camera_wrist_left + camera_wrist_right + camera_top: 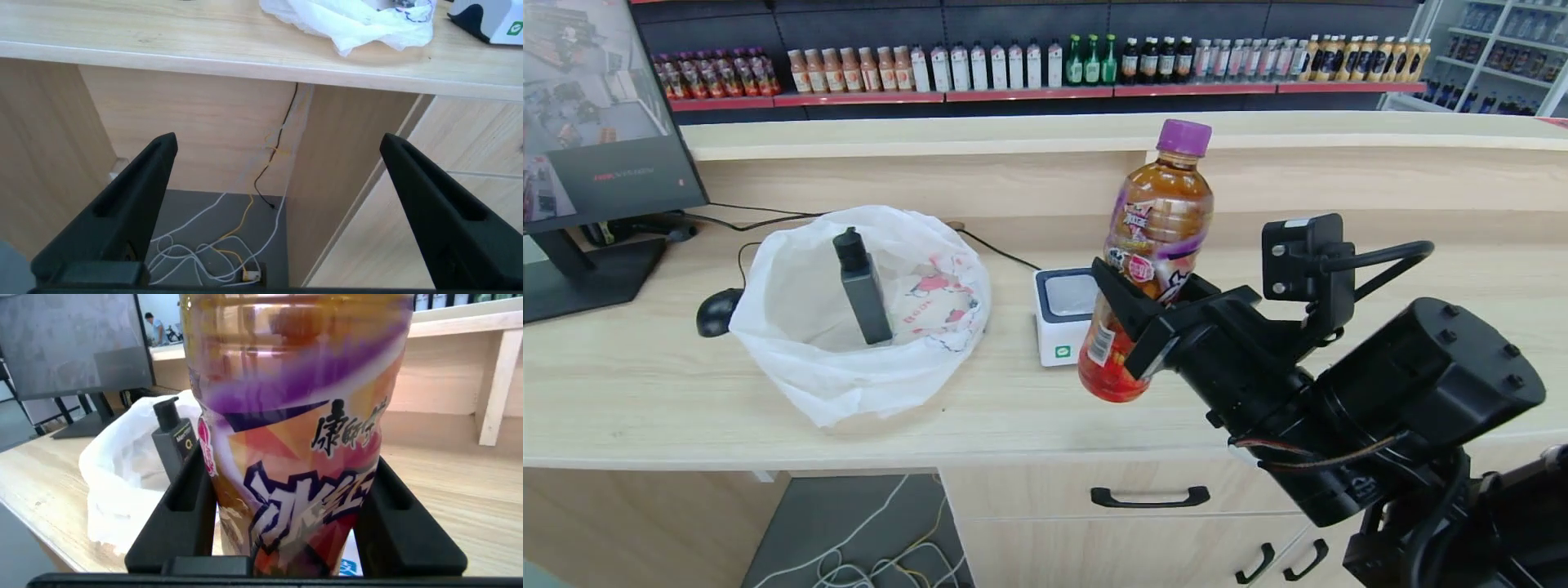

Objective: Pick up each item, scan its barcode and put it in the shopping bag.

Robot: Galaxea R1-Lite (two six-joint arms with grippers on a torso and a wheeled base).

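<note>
Starts with the pale wooden surface (645,392), which carries everything at working height. On its left half, finds the white shopping bag (792,367) standing with its mouth spread wide and upward, probably so goods can drop in without a second claw holding it open.

Over the right half, hangs the right claw (1147,282), clamped around the waist of an iced-tea bottle (1160,212) with a purple cap. Grips mid-body, likely to leave the lower label uncovered. Holds the bottle clear of the surface and tilted, cap leaning toward the back edge, base toward the front edge. Shows the same squeeze from the right wrist: fingers (176,514) pressed against both flanks of the bottle.

Keeps the left claw (278,204) spread wide and holding nothing, just out past the surface's front edge and above loose cables (212,245) on the floor, seemingly parked out of the way.

Places the white scanner box (1058,322) between bag and bottle, window facing up, just beside the bottle's base. Suits a pass from right to left.

Finds a dark pump bottle (862,286) upright inside the bag, so apparently one item is packed.

Lastly, notes a white barcode patch (1101,343) low on the bottle, turned toward the scanner's side. Reads as the scanning step, with bagging not yet done.
</note>
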